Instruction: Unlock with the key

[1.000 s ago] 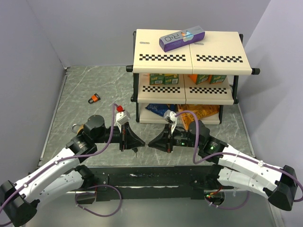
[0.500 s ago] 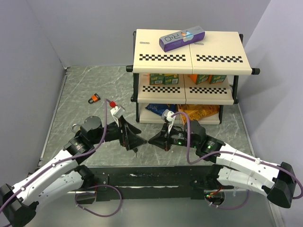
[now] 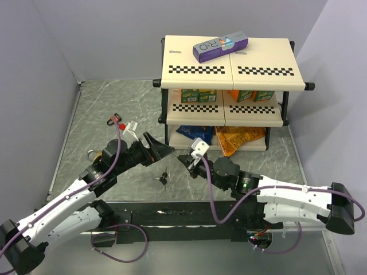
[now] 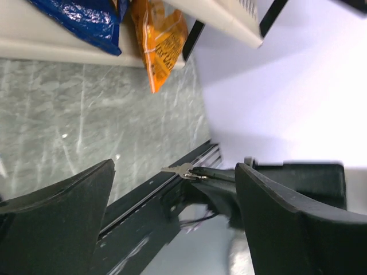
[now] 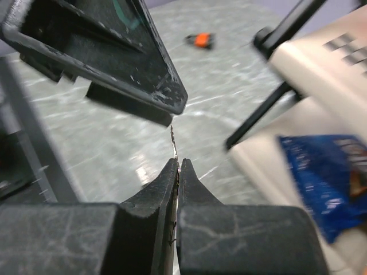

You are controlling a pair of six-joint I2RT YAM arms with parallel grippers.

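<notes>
My right gripper [image 5: 178,163] is shut on the key [image 5: 174,142], whose thin silver blade sticks out past the fingertips. In the left wrist view the same key [image 4: 182,169] shows at the tip of the right arm's pinched fingers, between my own wide-open fingers [image 4: 86,195]. From above, the left gripper [image 3: 163,153] stands open just left of the right gripper [image 3: 182,157], in front of the shelf's lower left corner. The orange-and-black padlock [image 3: 110,120] lies far left on the table, partly behind a cable, and appears as the blurred padlock [image 5: 201,40] in the right wrist view.
A small dark key-like piece [image 3: 163,180] lies on the table below the grippers. The cream checkered shelf [image 3: 229,69] stands behind, with a purple box [image 3: 219,46] on top and blue [image 3: 195,133] and orange [image 3: 238,140] snack bags at its foot. Grey walls close in both sides.
My left gripper opened and moved toward the shelf. The right gripper stayed shut on the key and moved away from the near edge. The dark piece on the table now shows more fully.
</notes>
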